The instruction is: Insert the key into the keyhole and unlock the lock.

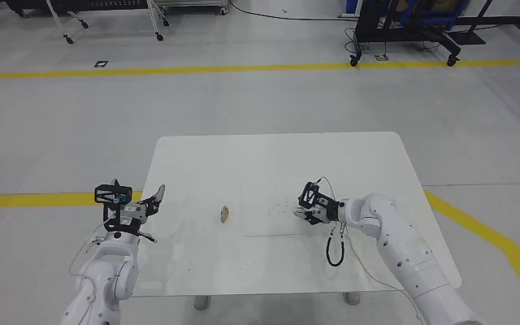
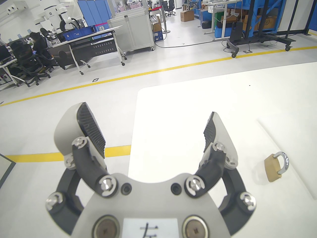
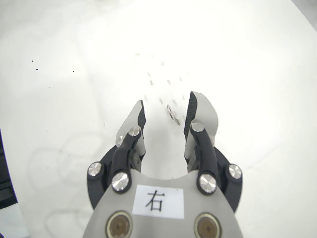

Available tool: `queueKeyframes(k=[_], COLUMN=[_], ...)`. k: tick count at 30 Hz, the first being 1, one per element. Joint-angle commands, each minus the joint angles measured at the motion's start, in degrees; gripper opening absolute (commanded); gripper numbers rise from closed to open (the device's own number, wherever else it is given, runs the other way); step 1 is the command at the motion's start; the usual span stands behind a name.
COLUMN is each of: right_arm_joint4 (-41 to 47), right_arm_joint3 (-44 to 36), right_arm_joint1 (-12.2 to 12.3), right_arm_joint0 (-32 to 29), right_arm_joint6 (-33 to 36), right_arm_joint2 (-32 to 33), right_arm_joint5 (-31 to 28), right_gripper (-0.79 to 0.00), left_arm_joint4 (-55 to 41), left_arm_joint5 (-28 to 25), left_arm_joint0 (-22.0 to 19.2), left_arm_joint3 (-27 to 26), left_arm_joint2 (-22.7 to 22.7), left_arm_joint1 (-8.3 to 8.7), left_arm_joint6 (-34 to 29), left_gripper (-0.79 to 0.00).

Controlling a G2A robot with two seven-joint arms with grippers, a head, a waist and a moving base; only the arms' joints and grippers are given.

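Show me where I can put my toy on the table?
The far half of the table is bare, beyond the lock. The strip between the lock and the near edge is free too. It is crowded at the right end effector, with the key between its open fingers; the left end effector hangs at the left edge.

A robotics lab: blue storage shelving (image 2: 237,3), taped floor lines (image 1: 244,69).

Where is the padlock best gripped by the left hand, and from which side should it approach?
Probably by its brass body: the padlock stands upright on the table, so the left hand should come from above and close across its narrow side edges.
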Motion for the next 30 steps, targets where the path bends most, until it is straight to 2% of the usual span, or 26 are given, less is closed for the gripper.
queueKeyframes(k=[1,2,3,30], right_arm_joint4=[-0.02,-0.02,0.00,-3.12], right_arm_joint3=[0.47,0.75,0.99,0.15], right_arm_joint1=[-0.01,0.00,0.01,0.73], right_arm_joint0=[0.46,0.69,0.87,0.47], right_arm_joint6=[-0.22,-0.36,-0.47,-6.07], right_arm_joint2=[-0.32,-0.39,-0.47,-0.74], right_arm_joint5=[-0.07,0.02,0.03,3.62], right_gripper=[-0.606,-0.674,-0.782,-0.785], left_arm_joint4=[0.00,0.00,0.00,0.00], left_arm_joint5=[0.00,0.00,0.00,0.00], left_arm_joint0=[0.00,0.00,0.00,0.00], left_arm_joint3=[0.00,0.00,0.00,0.00], left_arm_joint2=[0.00,0.00,0.00,0.00], left_arm_joint1=[0.00,0.00,0.00,0.00], left_arm_joint6=[0.00,0.00,0.00,0.00], left_gripper=[0.000,0.000,0.000,0.000])
